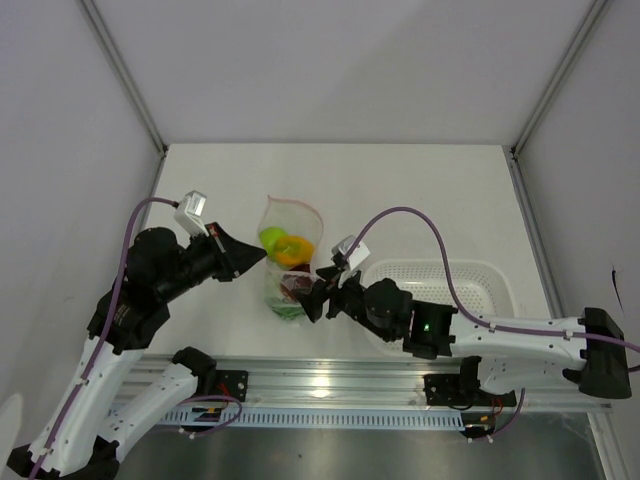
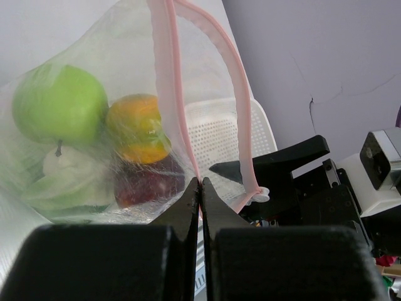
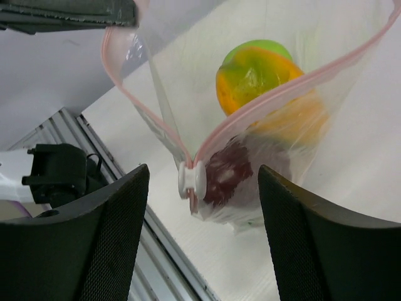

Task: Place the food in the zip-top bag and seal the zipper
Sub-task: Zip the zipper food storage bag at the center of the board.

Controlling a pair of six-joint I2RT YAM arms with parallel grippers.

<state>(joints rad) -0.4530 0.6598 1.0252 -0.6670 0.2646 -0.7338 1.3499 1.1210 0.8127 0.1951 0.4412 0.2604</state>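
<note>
The zip-top bag point(image 1: 285, 225) stands open on the table, holding the green apple point(image 1: 270, 238), yellow-orange fruit point(image 1: 294, 250), dark red apple point(image 1: 291, 288) and lettuce point(image 1: 290, 311). In the left wrist view the cauliflower point(image 2: 69, 170) shows under the green apple point(image 2: 59, 103). My left gripper point(image 2: 200, 183) is shut on the pink zipper point(image 2: 168, 94) strip at one end of the mouth; it sits left of the bag in the top view point(image 1: 260, 257). My right gripper point(image 3: 202, 170) is open, its fingers either side of the white slider point(image 3: 192, 179) without touching it. The mouth gapes open.
A white perforated basket point(image 1: 470, 268) stands right of the bag, behind my right arm, and shows through the bag in the left wrist view point(image 2: 216, 135). The aluminium rail point(image 1: 330, 385) runs along the near table edge. Frame posts stand at the back corners.
</note>
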